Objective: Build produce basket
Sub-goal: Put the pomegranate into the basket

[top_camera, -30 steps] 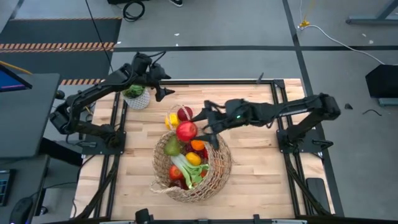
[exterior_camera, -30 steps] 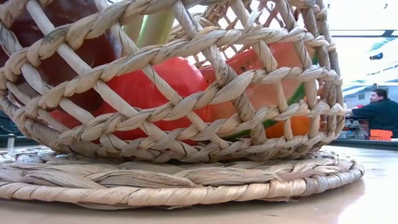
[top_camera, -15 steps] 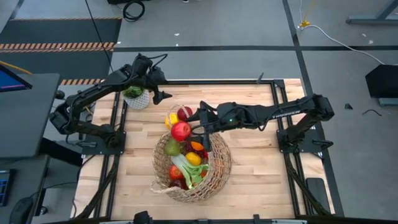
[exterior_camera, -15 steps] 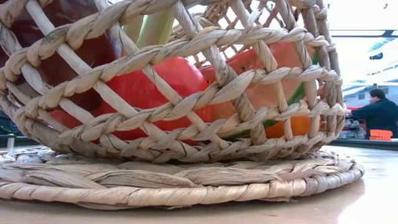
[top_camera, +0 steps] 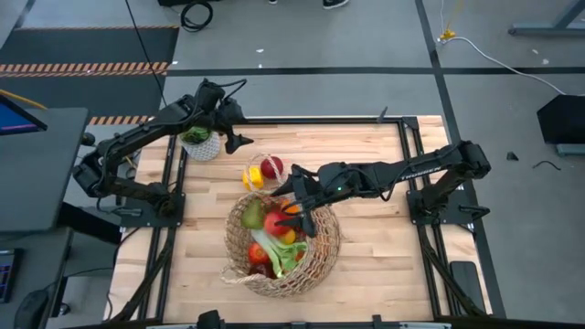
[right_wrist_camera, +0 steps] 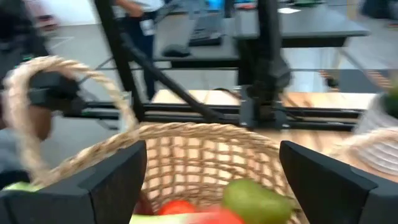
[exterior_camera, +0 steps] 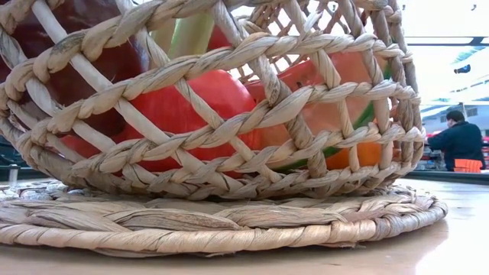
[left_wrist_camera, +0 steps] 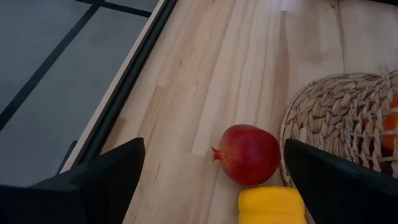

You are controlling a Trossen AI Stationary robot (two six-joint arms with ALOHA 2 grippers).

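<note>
The tan wicker basket stands on the table's middle and fills the low view. In it lie a green pear, a red apple, an orange and a leek. My right gripper hangs open over the basket's far rim, holding nothing. A red pomegranate and a yellow piece lie on the wood just beyond the basket. My left gripper hovers open above them, toward the far left.
A small potted green plant stands at the far left beside the left arm. The basket's thin loop handle arches up on one side. Bare wood lies to the right of the basket. A person sits far behind the table.
My right gripper has moved a little toward the table's left and near edge over the basket and has let go of the red apple. The apple has dropped from between its fingers into the basket, among the other produce.
</note>
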